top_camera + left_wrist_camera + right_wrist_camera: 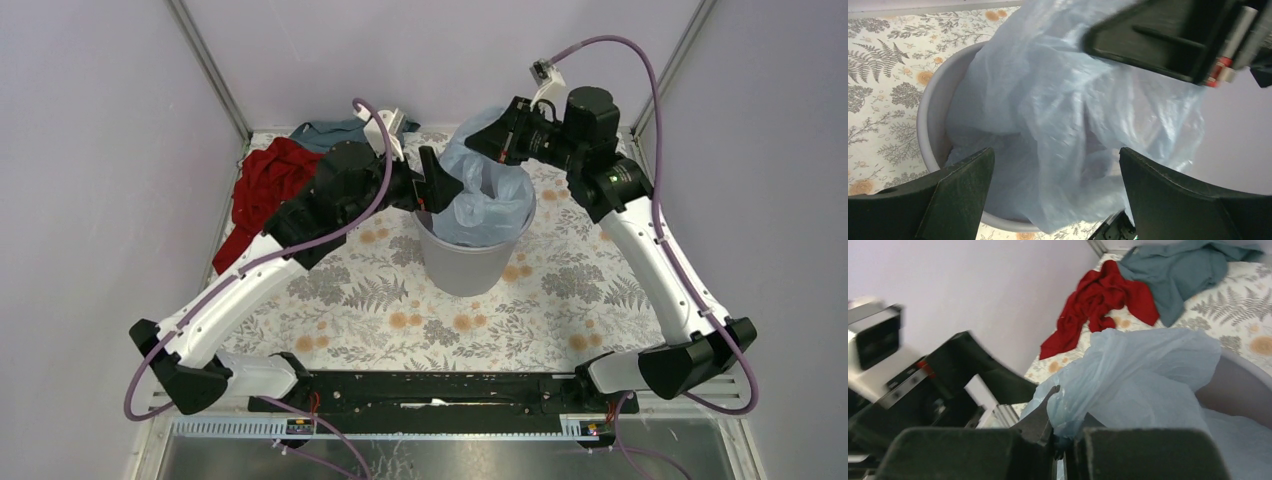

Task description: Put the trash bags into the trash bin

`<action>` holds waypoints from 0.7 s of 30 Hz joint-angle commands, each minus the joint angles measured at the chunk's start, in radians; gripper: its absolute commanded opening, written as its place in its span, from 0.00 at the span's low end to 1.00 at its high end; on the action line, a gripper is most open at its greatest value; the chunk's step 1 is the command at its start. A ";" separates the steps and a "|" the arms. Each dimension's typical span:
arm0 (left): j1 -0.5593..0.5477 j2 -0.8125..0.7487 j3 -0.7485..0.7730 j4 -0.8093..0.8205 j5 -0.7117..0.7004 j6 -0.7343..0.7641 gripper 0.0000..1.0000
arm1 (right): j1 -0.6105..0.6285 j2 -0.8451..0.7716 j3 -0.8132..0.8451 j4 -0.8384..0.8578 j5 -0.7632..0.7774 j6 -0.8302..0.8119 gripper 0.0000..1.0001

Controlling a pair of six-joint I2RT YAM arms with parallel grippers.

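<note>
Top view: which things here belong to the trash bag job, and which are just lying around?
Job: trash bag, partly in the bin; trash bin; right gripper, shut on the bag's edge; left gripper, open at the rim.
Lying about: red cloth and teal-grey cloth, at the far left corner.

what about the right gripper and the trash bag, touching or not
Touching: right wrist view shows the right gripper pinching a fold of the trash bag.
</note>
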 commanded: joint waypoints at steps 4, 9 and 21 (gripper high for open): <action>0.099 0.023 0.031 0.125 0.244 -0.077 0.85 | 0.002 -0.052 -0.005 0.103 -0.147 0.092 0.25; 0.117 0.001 -0.056 0.214 0.332 -0.109 0.54 | 0.002 -0.092 -0.001 0.079 -0.145 0.081 0.55; 0.181 -0.158 -0.300 0.465 0.355 -0.225 0.00 | 0.002 -0.218 0.038 -0.255 -0.109 -0.307 1.00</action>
